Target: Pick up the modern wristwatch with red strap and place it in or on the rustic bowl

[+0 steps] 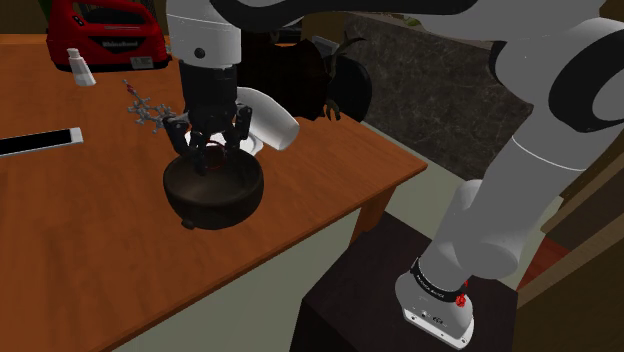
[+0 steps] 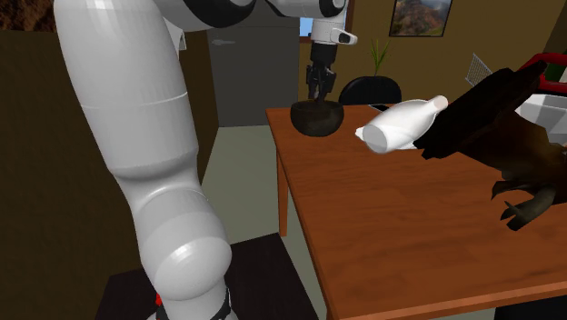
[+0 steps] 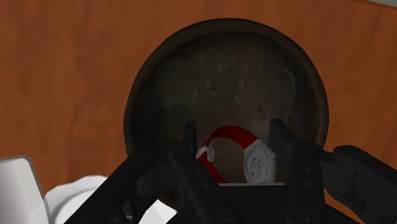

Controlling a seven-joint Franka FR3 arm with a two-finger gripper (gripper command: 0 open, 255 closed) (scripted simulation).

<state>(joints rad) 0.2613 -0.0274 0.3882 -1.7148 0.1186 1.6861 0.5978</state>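
My black gripper (image 1: pixel 212 148) hangs just above the dark, rough round bowl (image 1: pixel 215 208) on the brown wooden table (image 1: pixel 90 250). In the wrist view the fingers (image 3: pixel 280 143) clasp a wristwatch (image 3: pixel 257 162) with a red strap and a pale grey face, and the bowl's mottled inside (image 3: pixel 242 70) lies directly beneath it. A bit of the red strap (image 1: pixel 215 151) shows between the fingers in the shoulder view. In the second exterior view the gripper (image 2: pixel 316 91) stands over the bowl (image 2: pixel 316 118) at the table's far corner.
A white bottle (image 1: pixel 272 115) lies right behind the bowl, beside a dark clawed figure (image 1: pixel 325 80). Further back are a small jointed grey and red object (image 1: pixel 145 108), a small white bottle (image 1: pixel 80 68), a red machine and a black bar (image 1: pixel 40 142). The table edge (image 1: pixel 340 215) runs close to the bowl.
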